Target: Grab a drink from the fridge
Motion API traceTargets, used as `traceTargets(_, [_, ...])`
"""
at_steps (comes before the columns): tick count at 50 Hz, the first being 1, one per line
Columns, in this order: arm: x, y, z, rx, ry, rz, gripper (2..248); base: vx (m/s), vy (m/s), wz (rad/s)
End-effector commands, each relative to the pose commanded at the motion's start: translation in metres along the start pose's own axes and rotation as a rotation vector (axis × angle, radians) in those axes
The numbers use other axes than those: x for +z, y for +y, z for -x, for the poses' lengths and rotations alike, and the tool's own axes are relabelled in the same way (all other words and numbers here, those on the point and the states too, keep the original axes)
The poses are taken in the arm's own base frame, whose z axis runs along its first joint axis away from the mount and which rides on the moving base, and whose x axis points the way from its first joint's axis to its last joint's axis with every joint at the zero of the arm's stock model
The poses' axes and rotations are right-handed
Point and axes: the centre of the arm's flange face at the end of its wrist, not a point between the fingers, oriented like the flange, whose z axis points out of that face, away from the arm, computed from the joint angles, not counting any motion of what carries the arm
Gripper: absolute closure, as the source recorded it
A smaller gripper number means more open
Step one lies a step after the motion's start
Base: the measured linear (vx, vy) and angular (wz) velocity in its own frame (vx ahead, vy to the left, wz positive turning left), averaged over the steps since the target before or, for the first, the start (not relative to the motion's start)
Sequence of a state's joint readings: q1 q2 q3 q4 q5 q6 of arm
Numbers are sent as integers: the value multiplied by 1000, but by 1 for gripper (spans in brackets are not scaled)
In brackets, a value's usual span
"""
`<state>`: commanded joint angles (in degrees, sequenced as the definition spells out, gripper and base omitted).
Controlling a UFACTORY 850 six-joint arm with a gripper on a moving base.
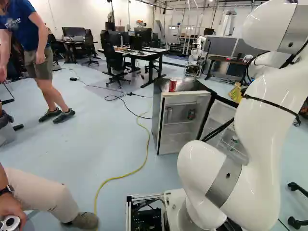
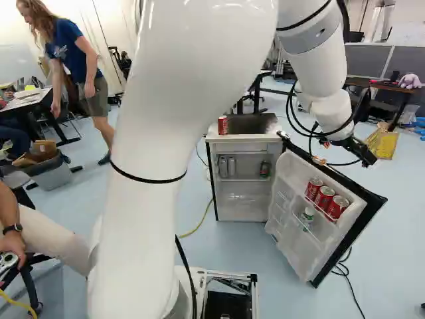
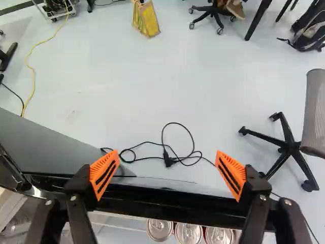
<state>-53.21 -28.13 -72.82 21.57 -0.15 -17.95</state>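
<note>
Pale floor (image 2: 398, 232) surrounds the fridge (image 2: 249, 139), its door (image 2: 295, 176) ajar. Above that door hangs the gripper (image 2: 368, 157), spread wide and grasping nothing. Three red cans (image 2: 325, 198) stand below it in the door's rack; another can (image 2: 222, 125) tops the fridge.

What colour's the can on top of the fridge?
The can is red and white, clearest in the right base view.

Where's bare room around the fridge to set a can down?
Fridge top, beside the red can; upper shelf, between silver cans and dark can; floor between yellow bag and black cable. Crowded: door rack, three red cans side by side.
</note>
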Motion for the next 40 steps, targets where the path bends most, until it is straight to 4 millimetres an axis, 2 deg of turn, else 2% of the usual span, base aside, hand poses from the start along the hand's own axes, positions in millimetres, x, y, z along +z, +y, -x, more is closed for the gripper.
traceTargets(26, [40, 4, -25, 9, -51, -24, 3, 0, 0, 0])
traceTargets(40, [46, 5, -28, 10, -69, -31, 3, 0, 0, 0])
